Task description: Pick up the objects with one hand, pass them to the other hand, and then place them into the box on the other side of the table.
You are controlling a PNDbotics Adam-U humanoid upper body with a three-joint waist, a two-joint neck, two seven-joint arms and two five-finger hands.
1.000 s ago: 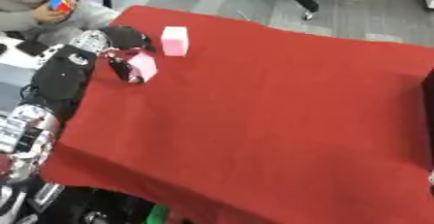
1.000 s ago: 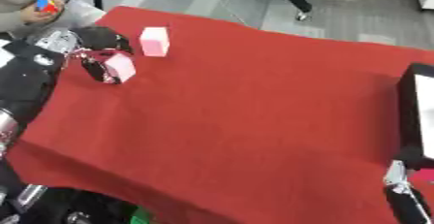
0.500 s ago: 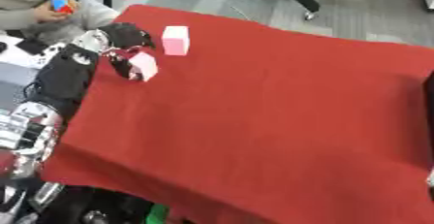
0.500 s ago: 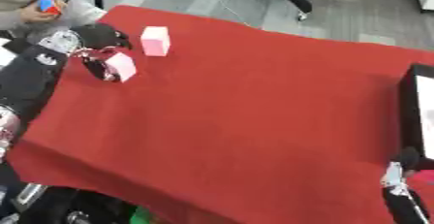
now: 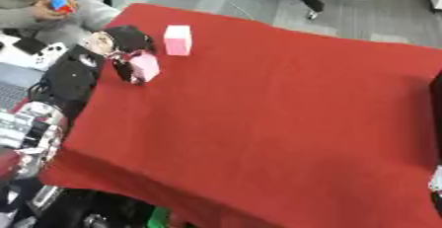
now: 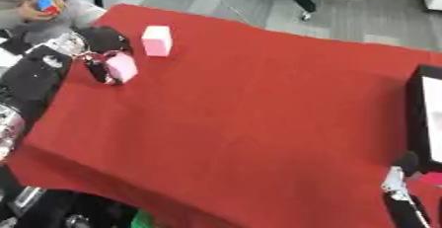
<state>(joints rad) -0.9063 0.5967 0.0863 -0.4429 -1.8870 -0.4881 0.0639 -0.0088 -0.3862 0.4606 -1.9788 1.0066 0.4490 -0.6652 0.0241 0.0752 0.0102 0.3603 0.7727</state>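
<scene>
The left hand [image 5: 128,54] is out over the far left corner of the bench [image 5: 276,113], its black fingers curled round a pink block [image 5: 144,66]; the block sits tilted in the grip, low against the red cloth, though I cannot tell whether it is touching the cloth or just clear of it; the dark forearm runs back from it toward the lower left, with silver joints showing near the bench's edge. A second pink block [image 5: 178,40] stands upright on the cloth just beyond the hand, near it but apart; it is a paler pink on top and has nothing on it. The box [image 6: 426,118] lies at the right edge of the bench, well apart from both blocks; it has a dark rim and a pale inside, and only part of it shows; I cannot see anything in it from here. The right hand [image 6: 399,185] comes up at the lower right corner, just below the box; only a small pale and dark part of it shows, and I cannot tell how its fingers are set. The cloth between the blocks and the box is plain red; it drapes over the near edge.
</scene>
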